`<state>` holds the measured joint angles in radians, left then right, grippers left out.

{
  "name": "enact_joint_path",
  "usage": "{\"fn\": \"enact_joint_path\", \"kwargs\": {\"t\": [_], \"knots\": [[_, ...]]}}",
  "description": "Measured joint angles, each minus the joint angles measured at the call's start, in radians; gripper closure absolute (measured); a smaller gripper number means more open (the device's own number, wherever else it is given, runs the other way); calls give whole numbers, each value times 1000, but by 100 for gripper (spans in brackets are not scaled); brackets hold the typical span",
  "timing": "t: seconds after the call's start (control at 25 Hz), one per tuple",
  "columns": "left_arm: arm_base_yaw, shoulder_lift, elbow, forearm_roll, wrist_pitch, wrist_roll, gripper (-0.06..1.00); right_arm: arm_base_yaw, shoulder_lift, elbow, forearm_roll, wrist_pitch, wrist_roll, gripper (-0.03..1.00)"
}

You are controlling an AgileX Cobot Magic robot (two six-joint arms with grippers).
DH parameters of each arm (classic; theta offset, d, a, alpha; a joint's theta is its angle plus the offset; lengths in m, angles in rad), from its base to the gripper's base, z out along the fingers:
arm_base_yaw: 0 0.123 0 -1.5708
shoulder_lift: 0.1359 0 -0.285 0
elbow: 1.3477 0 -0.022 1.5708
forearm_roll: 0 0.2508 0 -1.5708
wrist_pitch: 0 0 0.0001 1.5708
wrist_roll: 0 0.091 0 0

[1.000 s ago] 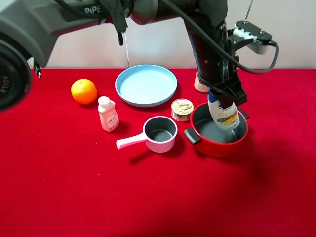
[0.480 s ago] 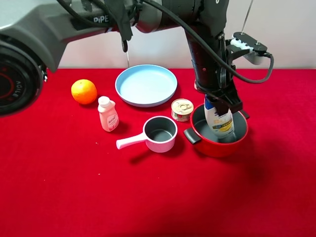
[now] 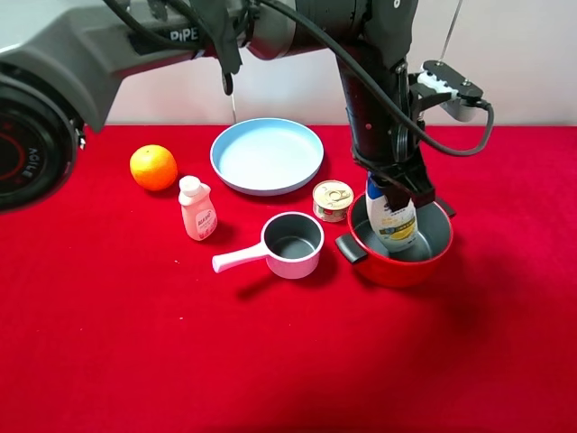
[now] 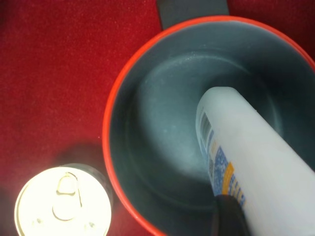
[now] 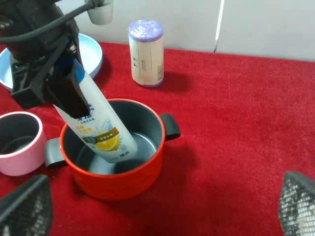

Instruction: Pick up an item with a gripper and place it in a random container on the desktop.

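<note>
The tall white shampoo bottle (image 3: pixel 394 223) with an orange-yellow label leans tilted, its base inside the round red pot (image 3: pixel 393 271) with a grey inside. My left gripper (image 3: pixel 398 183) has reached across to the right and is shut on the bottle's upper part, hiding the cap. In the left wrist view the bottle (image 4: pixel 246 147) points down into the pot (image 4: pixel 147 113). The right wrist view shows the bottle (image 5: pixel 101 128), the pot (image 5: pixel 118 182) and the left gripper (image 5: pixel 59 83). My right gripper (image 5: pixel 161 204) is open and empty, in front of the pot.
A tin can (image 3: pixel 333 199) stands touching-close left of the pot. A pink saucepan (image 3: pixel 293 244), a small pink-white bottle (image 3: pixel 196 208), an orange (image 3: pixel 153 167) and a light blue plate (image 3: pixel 267 155) lie further left. A purple-lidded cylinder (image 5: pixel 145 51) stands behind the pot.
My left gripper has moved down and a little left with the bottle. The bottle's base has sunk deeper into the red pot. The right gripper has not visibly moved.
</note>
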<state>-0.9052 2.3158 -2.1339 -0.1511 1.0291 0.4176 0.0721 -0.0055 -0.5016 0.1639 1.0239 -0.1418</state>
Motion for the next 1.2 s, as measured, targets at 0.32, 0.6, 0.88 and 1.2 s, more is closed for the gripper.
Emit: {"fn": "enact_joint_path", "kwargs": {"t": [0.32, 0.6, 0.88, 1.2], "knots": [[0, 0, 0, 28, 32, 0, 57, 0, 0, 0, 0, 0, 0, 27], [0, -2, 0, 28, 34, 16, 46, 0, 0, 0, 0, 0, 0, 27], [0, -2, 0, 28, 34, 19, 26, 0, 0, 0, 0, 0, 0, 27], [0, -2, 0, 28, 27, 19, 7, 0, 0, 0, 0, 0, 0, 27]]}}
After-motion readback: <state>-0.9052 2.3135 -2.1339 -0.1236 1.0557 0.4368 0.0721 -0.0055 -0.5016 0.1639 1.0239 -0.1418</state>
